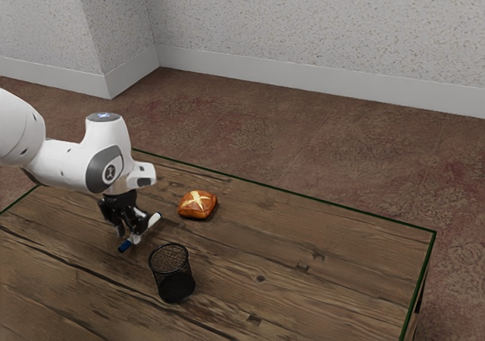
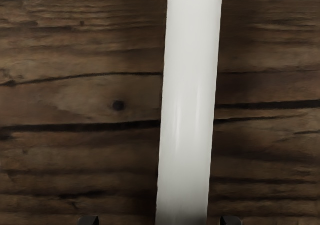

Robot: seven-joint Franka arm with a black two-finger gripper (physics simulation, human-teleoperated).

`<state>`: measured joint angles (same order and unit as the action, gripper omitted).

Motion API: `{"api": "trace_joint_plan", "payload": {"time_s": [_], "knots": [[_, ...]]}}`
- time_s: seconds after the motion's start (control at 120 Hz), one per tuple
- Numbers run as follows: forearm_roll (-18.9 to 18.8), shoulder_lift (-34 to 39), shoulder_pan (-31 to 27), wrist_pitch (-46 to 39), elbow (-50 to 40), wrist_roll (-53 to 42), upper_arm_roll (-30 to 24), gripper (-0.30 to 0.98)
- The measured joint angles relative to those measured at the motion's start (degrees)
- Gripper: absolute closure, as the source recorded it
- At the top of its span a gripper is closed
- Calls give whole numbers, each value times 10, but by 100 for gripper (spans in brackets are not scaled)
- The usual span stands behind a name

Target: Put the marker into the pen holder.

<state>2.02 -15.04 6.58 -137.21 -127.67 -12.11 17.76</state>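
the hand [image 1: 132, 233] is above the marker [image 2: 187, 105], its fingers [image 2: 89, 221] apart on two sides with gaps. so the reaching looks almost done; the grip, the lift and the placing into the pen holder [image 1: 173, 274], near the hand, are left.

Speckled pale wall [image 1: 303, 23], white baseboard [image 1: 288, 76]; reddish-brown patterned carpet [image 1: 250, 136]; wooden table [image 1: 341, 235], dark green edge

Round emblem [image 1: 111, 172] on white arm [image 1: 64, 164]; no text legible.
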Motion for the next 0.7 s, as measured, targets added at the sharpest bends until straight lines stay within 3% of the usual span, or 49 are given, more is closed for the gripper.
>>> {"api": "trace_joint_plan", "payload": {"time_s": [0.217,0.483,0.6,0.7], "knots": [[5,-4,3,-7,-1,-11,0,62],[0,1,6,-7,3,-11,1,74],[-8,50,6,35,27,-7,5,76],[-30,106,4,120,48,-4,4,77]]}}
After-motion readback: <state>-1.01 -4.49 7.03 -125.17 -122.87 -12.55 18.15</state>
